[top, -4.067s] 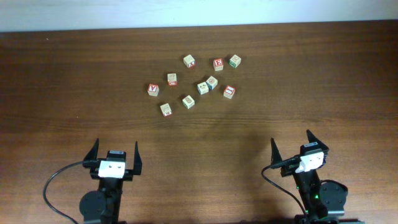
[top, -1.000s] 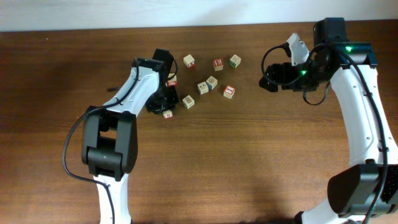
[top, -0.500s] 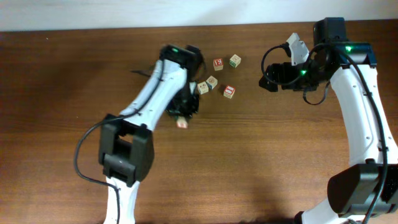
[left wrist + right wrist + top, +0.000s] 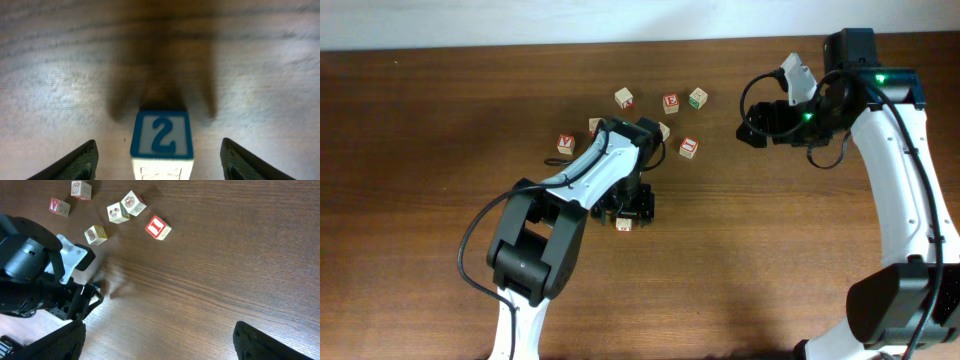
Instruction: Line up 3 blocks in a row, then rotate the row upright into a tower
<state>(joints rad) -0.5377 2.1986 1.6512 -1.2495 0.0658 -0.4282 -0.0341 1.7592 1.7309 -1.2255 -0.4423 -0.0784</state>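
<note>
A pale wooden block (image 4: 625,226) with a reddish print on top rests on the table under my left gripper (image 4: 625,212). From the left wrist its far side shows a blue "2" (image 4: 161,135). It stands between the open fingers (image 4: 75,162), with a gap on each side. The red block with a white V (image 4: 565,144) lies to the left of the group. Another pale printed block (image 4: 96,235) shows beside the left arm. My right gripper (image 4: 750,125) hovers open at the right, away from all blocks.
More cubes lie behind the left arm: a pale one (image 4: 624,97), a red E (image 4: 670,102), a green one (image 4: 697,97), a red I (image 4: 688,147) and a touching pair (image 4: 125,208). The left arm (image 4: 35,275) hides part of the cluster.
The left gripper carried the pale block from the cluster's left edge down and to the right, then opened and let it go. The right arm has moved up to the top right.
</note>
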